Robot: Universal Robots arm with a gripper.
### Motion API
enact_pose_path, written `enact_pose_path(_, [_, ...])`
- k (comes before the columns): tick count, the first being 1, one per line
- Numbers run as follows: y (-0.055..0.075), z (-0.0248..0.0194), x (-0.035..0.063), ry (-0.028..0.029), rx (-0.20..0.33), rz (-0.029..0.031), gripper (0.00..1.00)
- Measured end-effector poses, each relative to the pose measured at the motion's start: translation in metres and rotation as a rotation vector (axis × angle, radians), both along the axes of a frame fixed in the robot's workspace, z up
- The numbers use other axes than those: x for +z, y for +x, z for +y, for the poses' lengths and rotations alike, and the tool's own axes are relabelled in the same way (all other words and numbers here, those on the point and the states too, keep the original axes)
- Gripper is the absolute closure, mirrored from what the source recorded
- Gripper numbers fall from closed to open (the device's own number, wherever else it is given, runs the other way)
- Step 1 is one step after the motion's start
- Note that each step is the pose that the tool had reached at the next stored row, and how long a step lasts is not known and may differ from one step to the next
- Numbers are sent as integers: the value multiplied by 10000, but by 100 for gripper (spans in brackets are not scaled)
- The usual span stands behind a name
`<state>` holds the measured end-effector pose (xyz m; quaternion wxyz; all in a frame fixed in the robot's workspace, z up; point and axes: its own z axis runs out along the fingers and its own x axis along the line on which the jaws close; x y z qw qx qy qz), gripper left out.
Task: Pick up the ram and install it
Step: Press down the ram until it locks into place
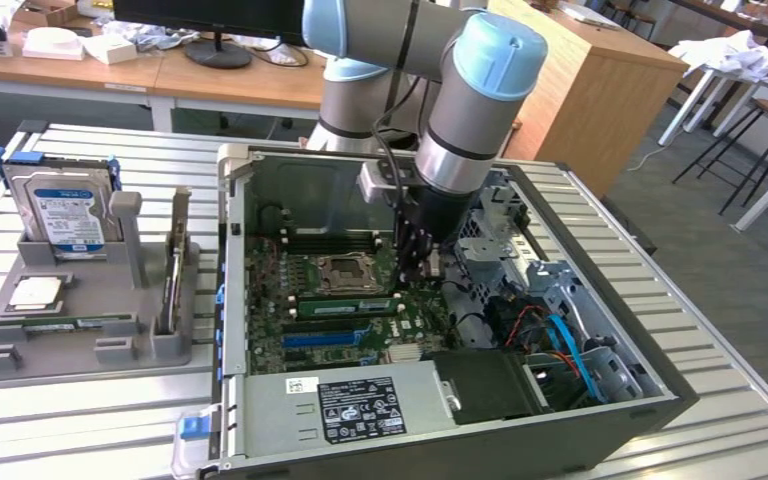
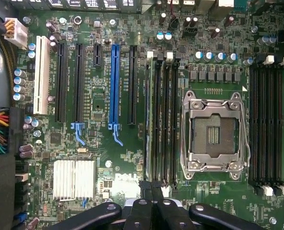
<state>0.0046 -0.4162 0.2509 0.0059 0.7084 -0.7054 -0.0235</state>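
Note:
The ram [image 1: 344, 305] is a thin green stick standing on edge in a memory slot beside the CPU socket [image 1: 345, 270], inside the open computer case [image 1: 584, 400]. In the wrist view the ram [image 2: 149, 120] shows edge-on in the outermost of several black slots. My gripper [image 1: 418, 268] reaches down into the case over one end of that stick. The gripper [image 2: 151, 191] is shut, its black fingers [image 2: 141, 211] pressed together with nothing between them. Whether the tips touch the stick I cannot tell.
A grey fixture [image 1: 77, 345] on the slatted table at the exterior view's left carries a hard drive [image 1: 71, 215], a CPU chip [image 1: 37, 292], a flat green stick [image 1: 71, 322] and an upright card [image 1: 175, 265]. Cables and drive bays [image 1: 558, 320] crowd the case's right side.

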Motion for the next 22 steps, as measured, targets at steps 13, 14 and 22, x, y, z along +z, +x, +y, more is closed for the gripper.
enact_pose_path(13, [0, -2, -52, 3, 0, 0, 90])
enact_pose_path(14, [0, -3, -66, -1, 1, 0, 90])
enact_pose_path(22, [0, -3, -76, 3, 1, -1, 90])
